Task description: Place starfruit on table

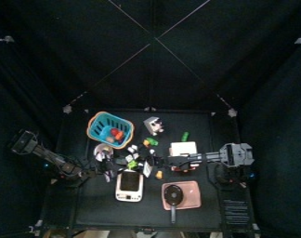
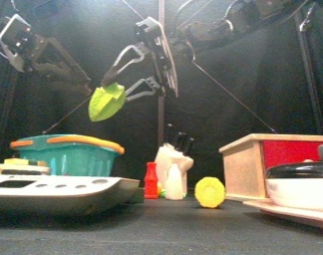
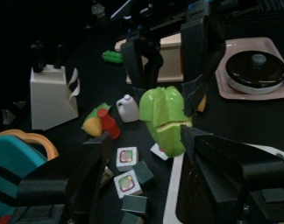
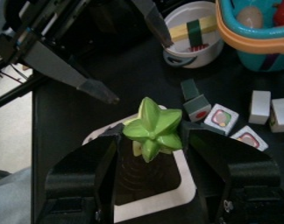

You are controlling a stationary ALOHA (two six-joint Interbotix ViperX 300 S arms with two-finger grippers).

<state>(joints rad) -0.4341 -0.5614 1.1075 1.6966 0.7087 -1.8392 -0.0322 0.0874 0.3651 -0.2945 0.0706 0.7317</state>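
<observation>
The yellow-green starfruit (image 2: 106, 102) hangs high above the black table (image 2: 164, 231), to the right of and above the teal basket (image 2: 65, 154). My right gripper (image 2: 130, 87) is shut on it. In the right wrist view the starfruit (image 4: 152, 127) sits between my own two jaws. The left wrist view shows the starfruit (image 3: 166, 115) gripped from above by the right gripper (image 3: 168, 66). My left gripper (image 3: 156, 188) is open and empty, close to the fruit and pointing at it. In the top view both grippers meet over the table (image 1: 98, 209) near its middle.
A white toy stove (image 2: 58, 189) stands at the front left, with a white bottle (image 2: 173, 169), a small red bottle (image 2: 153, 181) and a yellow slice (image 2: 209, 191) in the middle. A wooden box (image 2: 277, 159) and a lidded pot (image 2: 308, 184) stand at the right. Small picture tiles (image 4: 221, 115) lie below the fruit.
</observation>
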